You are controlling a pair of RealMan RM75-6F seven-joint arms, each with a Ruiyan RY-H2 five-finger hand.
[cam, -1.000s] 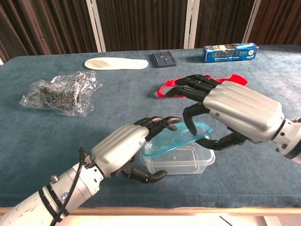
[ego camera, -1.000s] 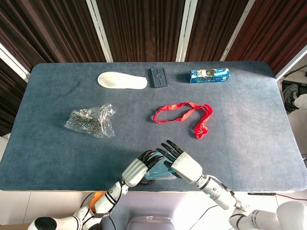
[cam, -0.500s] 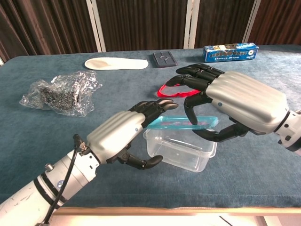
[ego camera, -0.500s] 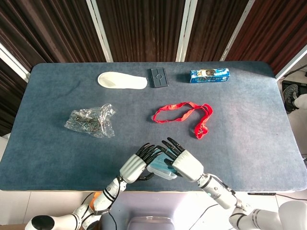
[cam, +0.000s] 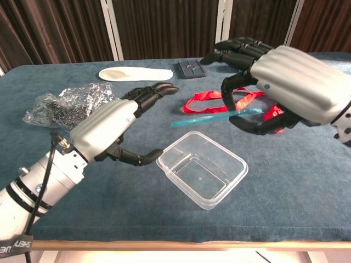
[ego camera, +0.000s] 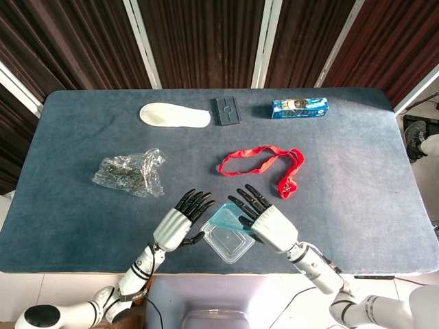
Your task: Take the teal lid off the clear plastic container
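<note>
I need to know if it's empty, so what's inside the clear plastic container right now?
Nothing shows inside the clear plastic container; its bare bottom is visible. The teal lid is off, held above by the right hand.

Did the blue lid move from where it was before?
Yes. The lid went up off the container, pinched in the right robot hand, toward the red ribbon at the far side.

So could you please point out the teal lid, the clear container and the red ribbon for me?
teal lid (cam: 211, 118), chest view, middle of its edge.
clear container (cam: 201, 167), chest view, its floor.
red ribbon (ego camera: 259, 160), head view, the loop's lower strand.
</note>
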